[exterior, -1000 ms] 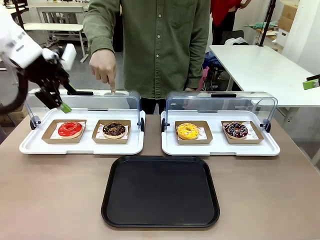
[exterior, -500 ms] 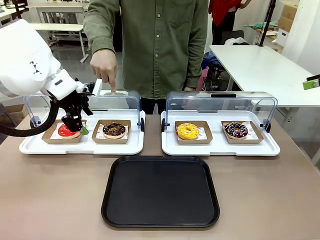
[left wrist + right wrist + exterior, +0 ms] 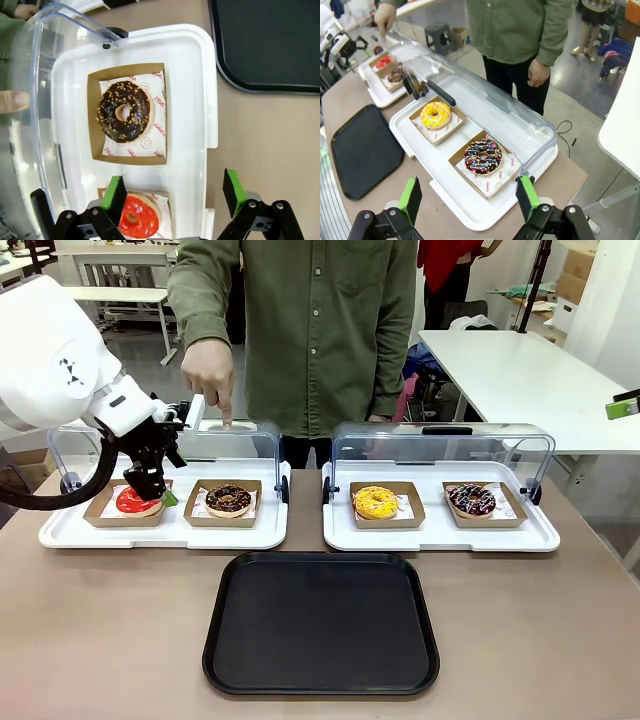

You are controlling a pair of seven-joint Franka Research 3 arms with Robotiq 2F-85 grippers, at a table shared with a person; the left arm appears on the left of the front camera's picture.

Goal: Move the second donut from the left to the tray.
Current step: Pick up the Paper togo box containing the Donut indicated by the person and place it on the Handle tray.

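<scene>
Chocolate-glazed donut with pale sprinkles (image 3: pixel 229 499) in cardboard holder on left white display tray (image 3: pixel 70 532), black tray (image 3: pixel 321 624) at its 5 o'clock on desk (image 3: pixel 100 640), left gripper (image 3: pixel 153 496) fingers open over red donut (image 3: pixel 137 500), right gripper (image 3: pixel 469 199) fingers open.

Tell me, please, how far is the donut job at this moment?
Done: nothing; the chocolate donut sits in its holder on the white display tray. In hand: the left gripper, jaws open, hangs over the neighbouring red donut. Left: grasping and carrying to the black tray.
</scene>
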